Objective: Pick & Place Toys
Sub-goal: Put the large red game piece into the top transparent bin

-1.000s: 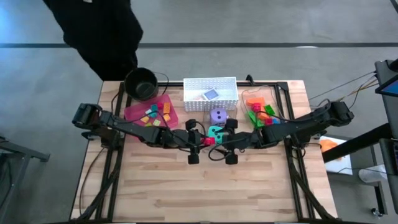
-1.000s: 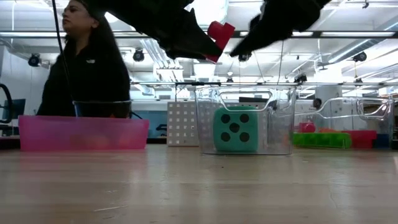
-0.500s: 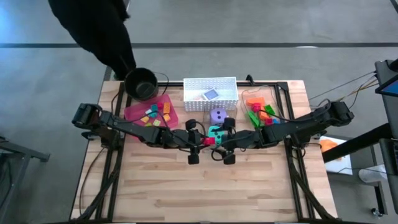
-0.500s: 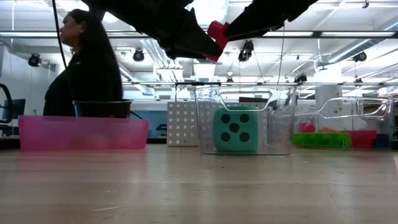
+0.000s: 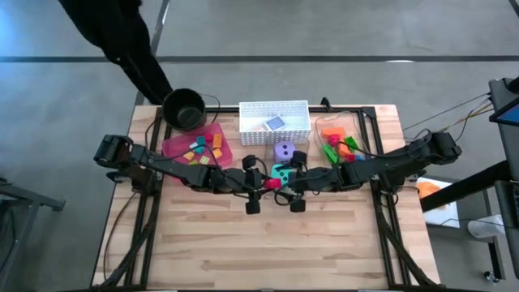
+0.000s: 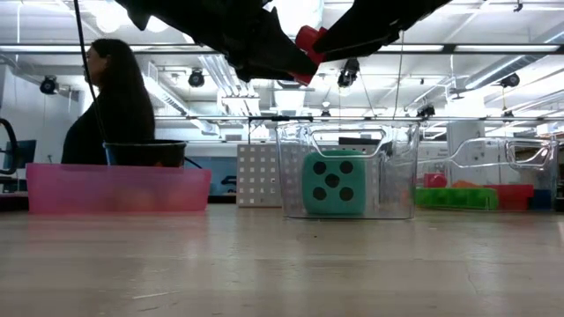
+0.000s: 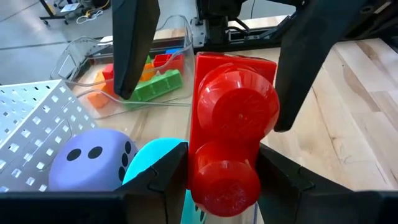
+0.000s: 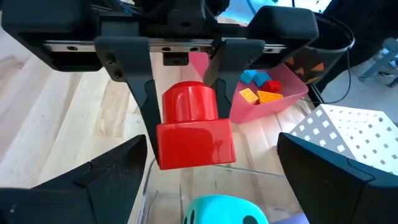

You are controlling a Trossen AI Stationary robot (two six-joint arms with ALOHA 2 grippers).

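Two grippers met above mid-table, over the clear bin, nose to nose. Left gripper (image 5: pixel 269 183) clamped on a red brick (image 5: pixel 273 184), held up in the air between the two arms; seen in the low view (image 6: pixel 307 46) well above the table top, tilted. Brick's long axis along the line of the left fingers (image 7: pixel 163 177), its round studs turned upward to the wrist camera; in the right wrist view (image 8: pixel 194 129) square base toward the right arm, round stud toward the left. Right gripper (image 5: pixel 285 184) spread wide, its fingers (image 7: pixel 132 50) flanking the far end of the brick, not visibly touching it; nothing held.

Directly below, teal die (image 6: pixel 335 182) sitting in the clear bin (image 6: pixel 392 176), dotted face toward the low camera. Just behind it, purple die (image 5: pixel 284 151), upright, dots showing.

Farther back on the left, pink tray (image 5: pixel 175 147) with several small yellow, blue and orange bricks (image 5: pixel 199 148). Centre rear, white perforated basket (image 5: pixel 253 113) with a small flat card (image 5: pixel 275 122) lying in it. Right rear, second clear container (image 5: pixel 358 122) holding green, orange and red bricks (image 5: pixel 338 142).

Back left corner, black round pot (image 5: pixel 184 108). Beyond the table, person in dark clothes (image 6: pixel 110 107).
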